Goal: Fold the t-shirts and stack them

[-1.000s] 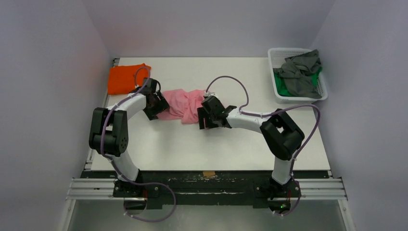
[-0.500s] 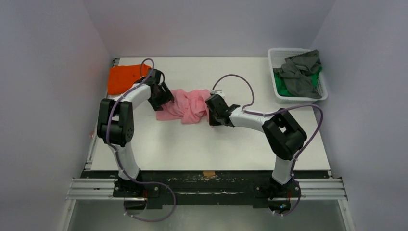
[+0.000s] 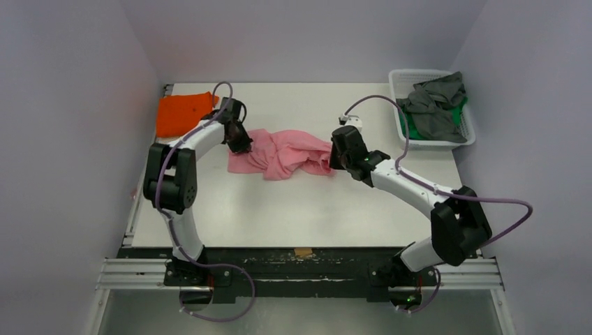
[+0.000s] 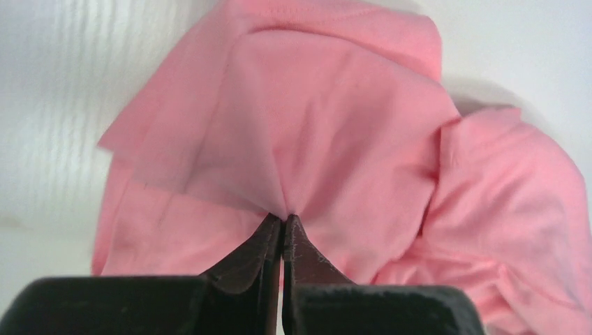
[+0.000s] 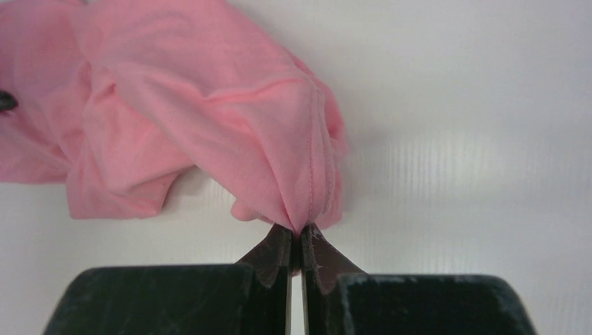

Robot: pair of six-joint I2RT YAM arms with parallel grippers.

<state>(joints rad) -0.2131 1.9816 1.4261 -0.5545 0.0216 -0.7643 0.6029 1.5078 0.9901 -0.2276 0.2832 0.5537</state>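
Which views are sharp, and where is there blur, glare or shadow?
Top external view: sharp, evenly lit, only soft shadows on the table. Left wrist view: the pink t-shirt looks slightly soft; wavy streaks cross the table at left. Right wrist view: sharper; the shirt casts a soft shadow, with faint ribbed glare on the table.

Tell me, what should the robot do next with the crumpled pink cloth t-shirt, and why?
Probably pull the two ends gently apart. The left gripper and right gripper are each shut on opposite ends of the light pink cloth t-shirt, which lies bunched between them on the white table, so stretching should flatten it for folding.
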